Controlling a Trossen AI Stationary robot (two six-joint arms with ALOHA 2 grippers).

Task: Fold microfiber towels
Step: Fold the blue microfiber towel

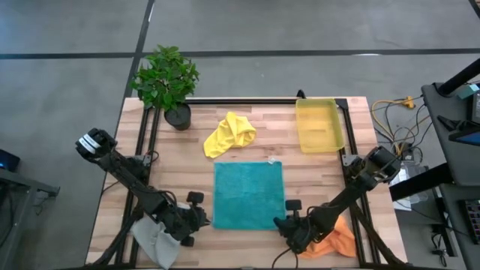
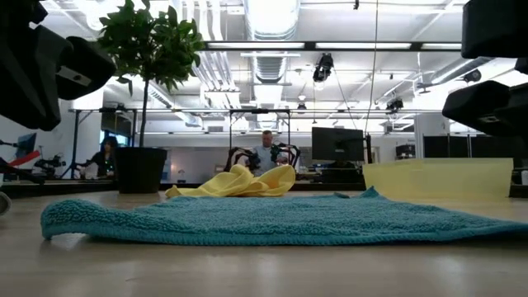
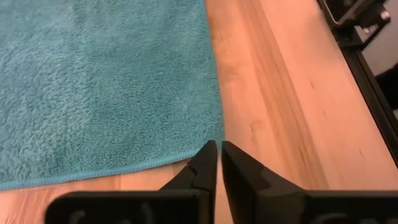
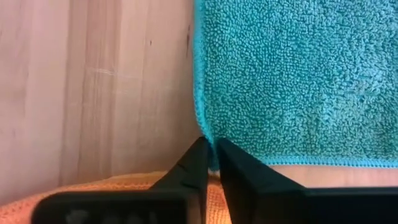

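Four towels on the counter (image 1: pixel 322 169), one of each colour: grey towel (image 1: pixel 155 241) at the near left, teal towel (image 1: pixel 248 194) flat in the middle, yellow towel (image 1: pixel 229 134) crumpled behind it, orange towel (image 1: pixel 337 241) at the near right. Left gripper (image 1: pixel 204 217) hovers above the teal towel's near left corner, right gripper (image 1: pixel 280 223) lies low at its near right corner; both jaws nearly closed, holding nothing.

A wooden desk (image 1: pixel 322 176) stands on a grey concrete floor (image 1: pixel 67 90) in an open workshop, where bright ceiling lights (image 2: pixel 272 16) hang above monitors (image 2: pixel 337 144) and seated people (image 2: pixel 266 148), with a potted plant (image 1: pixel 166 82) nearby.
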